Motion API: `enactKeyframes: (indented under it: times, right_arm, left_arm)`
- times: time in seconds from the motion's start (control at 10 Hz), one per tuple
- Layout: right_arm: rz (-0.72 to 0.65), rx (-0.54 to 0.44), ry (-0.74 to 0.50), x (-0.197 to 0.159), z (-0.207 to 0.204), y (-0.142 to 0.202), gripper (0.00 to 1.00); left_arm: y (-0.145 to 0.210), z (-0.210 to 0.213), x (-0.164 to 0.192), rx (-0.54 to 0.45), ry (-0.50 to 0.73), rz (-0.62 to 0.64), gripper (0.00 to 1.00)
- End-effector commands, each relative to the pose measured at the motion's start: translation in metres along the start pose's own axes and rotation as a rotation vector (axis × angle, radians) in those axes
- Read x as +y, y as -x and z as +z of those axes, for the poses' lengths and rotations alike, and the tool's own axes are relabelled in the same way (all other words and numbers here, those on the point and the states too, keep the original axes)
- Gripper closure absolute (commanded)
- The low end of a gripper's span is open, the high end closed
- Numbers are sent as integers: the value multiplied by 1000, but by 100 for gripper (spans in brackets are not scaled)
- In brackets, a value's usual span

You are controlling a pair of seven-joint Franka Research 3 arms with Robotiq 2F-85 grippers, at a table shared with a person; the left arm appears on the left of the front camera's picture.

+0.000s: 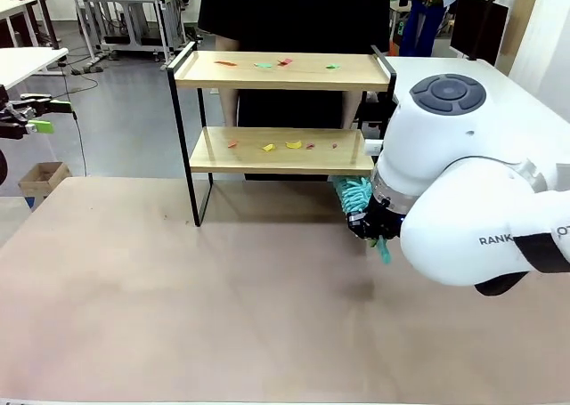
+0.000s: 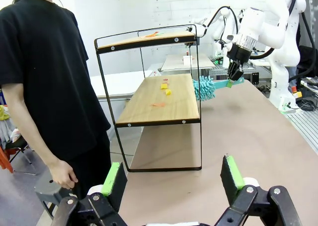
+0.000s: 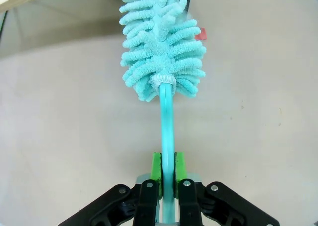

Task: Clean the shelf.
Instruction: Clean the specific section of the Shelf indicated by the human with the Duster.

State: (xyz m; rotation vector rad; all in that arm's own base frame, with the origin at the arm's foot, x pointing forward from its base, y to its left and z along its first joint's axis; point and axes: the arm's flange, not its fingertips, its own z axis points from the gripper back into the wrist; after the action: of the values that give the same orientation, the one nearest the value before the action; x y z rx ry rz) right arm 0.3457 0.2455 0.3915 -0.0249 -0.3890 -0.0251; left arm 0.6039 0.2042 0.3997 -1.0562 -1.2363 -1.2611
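In the front view the shelf (image 1: pixel 214 158) stands at the far middle of the table (image 1: pixel 178 289), in front of a person in black, and coloured paper scraps (image 1: pixel 293 144) lie on both its wooden boards. The right gripper (image 1: pixel 370 225) comes in from the right, clenched on the handle of a teal duster (image 1: pixel 356 194) whose fluffy head is below the right end of the lower board. The left gripper (image 1: pixel 49 116) hangs released well off to the left, holding nothing. The only writing that can be read is part of a maker's name, "RANK", on the right arm's white casing. In the left wrist view that released gripper's green pads (image 2: pixel 231 179) stand wide apart over the table. Beyond them the duster head is by the lower board's far end, below its level, with yellow and orange scraps further along the board. The person's hand (image 2: pixel 62 174) hangs beside the shelf. In the right wrist view the green pads pinch the thin teal handle, and a small red scrap (image 3: pixel 199 35) lies on the table by the head. Sweeping appears to be only starting. The next move likely calls for drawing the head in under the lower board, low enough to sweep the table without nudging the frame.
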Motion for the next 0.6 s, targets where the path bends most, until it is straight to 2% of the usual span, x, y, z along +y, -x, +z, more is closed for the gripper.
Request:
enactKeyframes:
  times: [0.0, 0.5]
  right_arm:
    - [105, 5, -70, -17, 13, 4, 87]
    - [442, 55, -242, -48, 29, 10, 87]
  left_arm:
    - [-2, 0, -1, -3, 2, -16, 0]
    - [-2, 0, -1, -3, 2, -16, 0]
